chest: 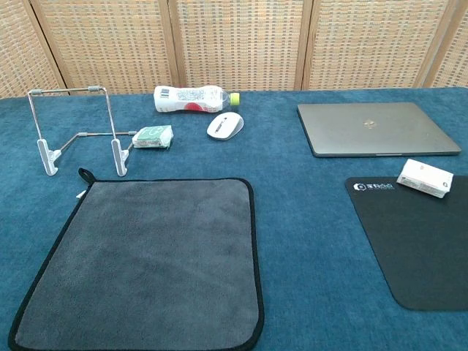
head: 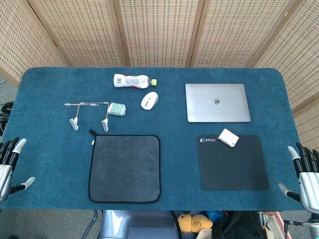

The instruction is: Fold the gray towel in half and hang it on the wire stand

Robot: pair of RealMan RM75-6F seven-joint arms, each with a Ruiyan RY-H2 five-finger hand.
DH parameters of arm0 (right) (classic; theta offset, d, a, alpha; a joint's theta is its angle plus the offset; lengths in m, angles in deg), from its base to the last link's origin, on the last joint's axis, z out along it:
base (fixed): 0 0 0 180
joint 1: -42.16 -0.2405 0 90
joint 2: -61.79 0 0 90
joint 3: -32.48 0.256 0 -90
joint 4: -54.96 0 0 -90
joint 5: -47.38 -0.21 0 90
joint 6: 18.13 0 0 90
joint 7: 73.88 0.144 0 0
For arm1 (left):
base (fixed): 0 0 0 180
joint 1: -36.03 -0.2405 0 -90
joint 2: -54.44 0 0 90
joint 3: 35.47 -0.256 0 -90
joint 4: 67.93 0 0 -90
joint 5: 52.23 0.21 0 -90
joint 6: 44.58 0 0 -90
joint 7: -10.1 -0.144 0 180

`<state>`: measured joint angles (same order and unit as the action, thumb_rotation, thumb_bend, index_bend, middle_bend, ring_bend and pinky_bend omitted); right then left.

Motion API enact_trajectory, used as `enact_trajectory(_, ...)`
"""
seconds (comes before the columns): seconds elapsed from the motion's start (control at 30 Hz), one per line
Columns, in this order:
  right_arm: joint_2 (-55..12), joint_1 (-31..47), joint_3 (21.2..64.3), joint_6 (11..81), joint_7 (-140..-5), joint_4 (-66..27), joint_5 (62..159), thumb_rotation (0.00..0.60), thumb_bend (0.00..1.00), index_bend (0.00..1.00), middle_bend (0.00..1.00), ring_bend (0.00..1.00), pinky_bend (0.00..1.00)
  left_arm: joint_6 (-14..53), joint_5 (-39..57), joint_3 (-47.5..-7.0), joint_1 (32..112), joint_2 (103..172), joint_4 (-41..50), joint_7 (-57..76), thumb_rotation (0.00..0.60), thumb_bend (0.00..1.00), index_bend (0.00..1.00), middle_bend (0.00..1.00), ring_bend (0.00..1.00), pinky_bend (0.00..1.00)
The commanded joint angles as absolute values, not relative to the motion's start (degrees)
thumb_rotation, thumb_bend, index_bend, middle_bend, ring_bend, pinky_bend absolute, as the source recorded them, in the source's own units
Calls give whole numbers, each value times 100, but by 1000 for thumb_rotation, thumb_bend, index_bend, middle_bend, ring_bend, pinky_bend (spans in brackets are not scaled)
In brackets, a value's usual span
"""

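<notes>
The gray towel (head: 125, 168) (chest: 150, 261) lies flat and unfolded on the blue table, black-edged, with a small loop at its far left corner. Just beyond that corner stands the wire stand (head: 87, 113) (chest: 77, 130), upright on two white feet. My left hand (head: 10, 167) hovers at the table's left edge, fingers spread, holding nothing. At the right edge my right hand (head: 305, 175) is likewise spread and empty. Both hands are far from the towel and appear only in the head view.
Behind the towel lie a plastic bottle (head: 131, 80), a white mouse (head: 149, 100) and a small green packet (head: 117, 109). To the right are a closed laptop (head: 217, 102) and a black mouse pad (head: 232, 162) bearing a white box (head: 228, 137).
</notes>
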<state>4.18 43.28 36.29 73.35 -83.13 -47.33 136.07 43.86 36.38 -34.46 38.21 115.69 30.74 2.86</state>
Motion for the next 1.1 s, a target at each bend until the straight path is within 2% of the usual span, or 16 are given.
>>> enact_trajectory(0.03, 413, 4332, 3629, 7344, -8316, -4730, 13607, 600, 0, 0, 0, 0, 0, 4384, 3639, -3447, 3821, 11572, 3072, 281, 600, 134, 0, 0, 0, 0)
enact_trajectory(0.17, 409, 4333, 3637, 7355, -8305, -4727, 13600, 600, 0, 0, 0, 0, 0, 4375, 3632, -3445, 3825, 11584, 3073, 260, 600, 135, 0, 0, 0, 0)
enact_trajectory(0.37, 436, 4341, 3671, 7369, -8267, -4765, 13522, 600, 0, 0, 0, 0, 0, 4003, 4027, -3438, 4210, 11645, 2718, 553, 600, 136, 0, 0, 0, 0)
enact_trajectory(0.63, 406, 4296, 3762, 7304, -8367, -4784, 13313, 600, 0, 0, 0, 0, 0, 3567, 5391, -3653, 5214, 12385, 886, 1632, 600, 139, 0, 0, 0, 0)
enact_trajectory(0.87, 331, 4199, 3838, 7110, -8520, -4730, 13039, 600, 0, 0, 0, 0, 0, 4011, 6211, -3908, 5817, 13409, -1142, 2740, 600, 149, 0, 0, 0, 0)
enact_trajectory(1.1, 279, 4137, 3950, 7055, -8658, -4716, 12790, 600, 0, 0, 0, 0, 0, 4362, 6511, -4150, 6211, 14284, -2944, 3267, 600, 151, 112, 0, 0, 0)
